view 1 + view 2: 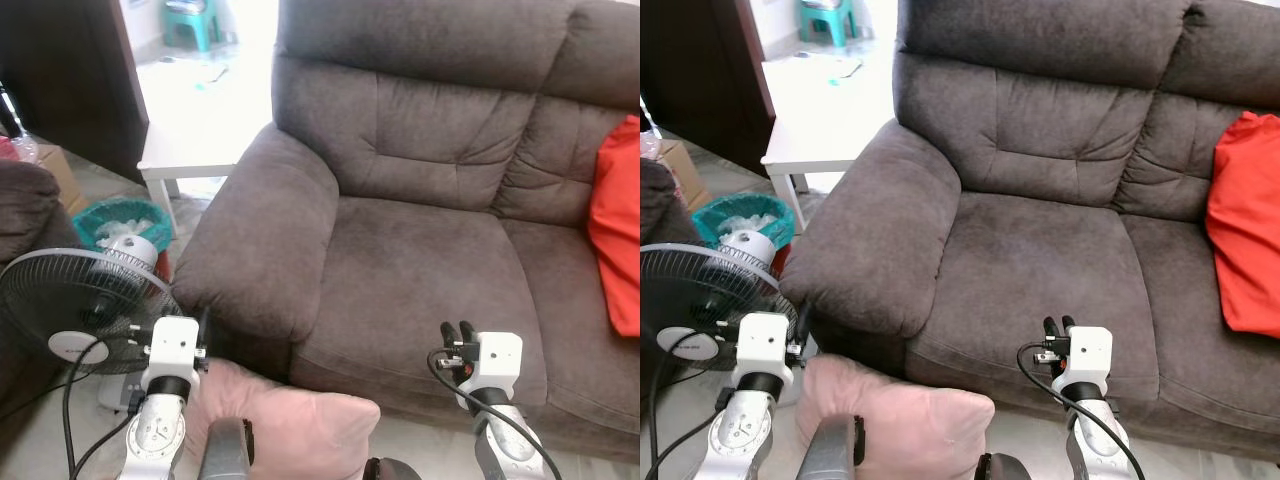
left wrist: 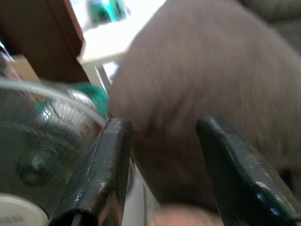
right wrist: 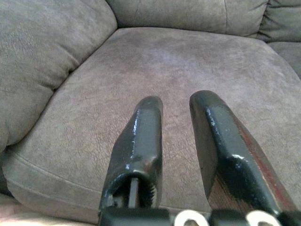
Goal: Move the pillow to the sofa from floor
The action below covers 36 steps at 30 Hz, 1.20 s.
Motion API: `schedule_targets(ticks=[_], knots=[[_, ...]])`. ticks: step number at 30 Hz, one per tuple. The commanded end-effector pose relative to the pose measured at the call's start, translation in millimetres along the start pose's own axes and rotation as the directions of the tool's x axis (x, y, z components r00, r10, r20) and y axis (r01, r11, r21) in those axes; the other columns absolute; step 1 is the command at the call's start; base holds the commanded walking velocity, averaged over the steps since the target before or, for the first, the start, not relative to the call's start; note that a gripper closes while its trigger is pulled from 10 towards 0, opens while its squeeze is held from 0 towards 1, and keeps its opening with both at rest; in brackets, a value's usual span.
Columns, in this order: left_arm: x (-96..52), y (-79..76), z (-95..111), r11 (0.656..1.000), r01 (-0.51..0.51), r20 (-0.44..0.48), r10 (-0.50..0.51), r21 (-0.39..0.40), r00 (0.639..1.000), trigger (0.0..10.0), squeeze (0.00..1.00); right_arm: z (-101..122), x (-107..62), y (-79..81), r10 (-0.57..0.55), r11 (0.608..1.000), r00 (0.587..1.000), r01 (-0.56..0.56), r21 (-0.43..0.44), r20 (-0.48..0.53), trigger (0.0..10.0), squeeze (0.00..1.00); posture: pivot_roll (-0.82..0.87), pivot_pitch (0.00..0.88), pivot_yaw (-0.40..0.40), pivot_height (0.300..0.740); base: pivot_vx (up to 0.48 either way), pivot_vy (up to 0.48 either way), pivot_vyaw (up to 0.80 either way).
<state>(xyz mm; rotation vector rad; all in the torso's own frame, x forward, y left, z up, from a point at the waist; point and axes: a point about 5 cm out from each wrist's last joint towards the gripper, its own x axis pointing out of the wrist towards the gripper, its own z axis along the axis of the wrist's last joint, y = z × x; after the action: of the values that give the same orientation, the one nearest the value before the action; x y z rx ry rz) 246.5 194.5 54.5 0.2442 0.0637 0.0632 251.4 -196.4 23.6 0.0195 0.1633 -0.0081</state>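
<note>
A pale pink pillow (image 1: 295,425) lies on the floor against the front of the brown sofa (image 1: 420,260), below its left armrest (image 1: 260,240). My left gripper (image 1: 203,325) hangs just above the pillow's left end, beside the armrest. In the blurred left wrist view it (image 2: 164,125) is open with nothing between the fingers, and a strip of the pillow (image 2: 183,219) shows beneath. My right gripper (image 1: 457,333) hovers over the front edge of the seat cushion (image 3: 178,61); its fingers (image 3: 141,141) stand slightly apart and hold nothing.
A standing fan (image 1: 85,310) is at my left, close to the left arm. Behind it are a teal basket (image 1: 120,222) and a white side table (image 1: 195,140). A red cushion (image 1: 618,220) lies on the sofa's right seat.
</note>
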Motion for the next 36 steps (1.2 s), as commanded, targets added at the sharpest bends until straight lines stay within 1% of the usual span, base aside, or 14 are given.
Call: schedule_targets(ticks=[1, 3, 5, 10, 13, 17, 20, 31, 36], knots=[[-2.2, -1.5, -9.6, 1.000, 0.019, -0.048, -0.019, -0.009, 0.999, 10.0, 0.00, 0.0, 0.8, -3.3, -0.004, 1.000, 1.000, 0.004, -0.010, -0.003, 10.0, 0.00, 0.17, 0.007, -0.113, 0.610, 0.000, 0.000, 0.00], [-6.0, 0.0, -24.9, 1.000, 0.016, -0.115, -0.016, -0.002, 0.993, 10.0, 0.00, 0.1, 1.2, -3.9, -0.003, 1.000, 1.000, 0.003, -0.009, -0.003, 10.0, 0.00, 0.17, 0.007, -0.114, 0.610, 0.000, 0.000, 0.00], [-7.4, 0.4, -31.4, 1.000, 0.008, -0.151, -0.012, -0.027, 0.988, 10.0, 0.00, 0.5, 1.5, -4.5, -0.002, 1.000, 1.000, 0.002, -0.010, -0.002, 10.0, 0.00, 0.17, 0.010, -0.117, 0.610, 0.000, 0.000, 0.00], [-6.6, 0.0, -44.3, 1.000, 0.002, -0.204, -0.007, -0.025, 0.979, 10.0, 0.00, 1.6, 4.9, -7.1, 0.004, 1.000, 1.000, -0.004, -0.016, -0.003, 10.0, 0.00, 0.16, 0.012, -0.127, 0.610, 0.000, 0.000, 0.00], [-3.1, 0.9, -42.3, 1.000, -0.021, -0.183, 0.016, -0.021, 0.983, 10.0, 0.00, 3.4, 7.4, -6.2, 0.011, 1.000, 1.000, -0.011, -0.019, 0.001, 10.0, 0.00, 0.16, 0.013, -0.130, 0.610, 0.000, 0.000, 0.00], [0.4, -1.8, -35.7, 0.999, -0.035, -0.142, 0.030, -0.035, 0.989, 10.0, 0.00, 4.1, 9.6, -4.9, 0.016, 1.000, 1.000, -0.015, -0.018, 0.003, 10.0, 0.00, 0.16, 0.013, -0.133, 0.610, 0.000, 0.000, 0.00], [0.8, -4.0, -35.2, 0.999, -0.030, -0.140, 0.025, -0.035, 0.990, 10.0, 0.00, 3.7, 10.2, -3.0, 0.020, 1.000, 1.000, -0.020, -0.016, 0.003, 10.0, 0.00, 0.16, 0.013, -0.133, 0.610, 0.000, 0.270, 0.00], [-0.6, -6.4, -38.2, 0.999, -0.008, -0.142, 0.003, -0.031, 0.990, 10.0, 0.00, 2.8, 11.3, 0.2, 0.023, 1.000, 1.000, -0.023, -0.013, 0.004, 10.0, 0.00, 0.16, 0.012, -0.123, 0.610, 0.000, 0.470, 0.00], [-0.4, -9.4, -37.0, 1.000, 0.017, -0.132, -0.020, -0.026, 0.991, 10.0, 0.00, 2.1, 11.8, 1.1, 0.026, 1.000, 1.000, -0.026, -0.012, 0.000, 10.0, 0.00, 0.16, 0.011, -0.123, 0.610, 0.000, 0.055, 0.00]])
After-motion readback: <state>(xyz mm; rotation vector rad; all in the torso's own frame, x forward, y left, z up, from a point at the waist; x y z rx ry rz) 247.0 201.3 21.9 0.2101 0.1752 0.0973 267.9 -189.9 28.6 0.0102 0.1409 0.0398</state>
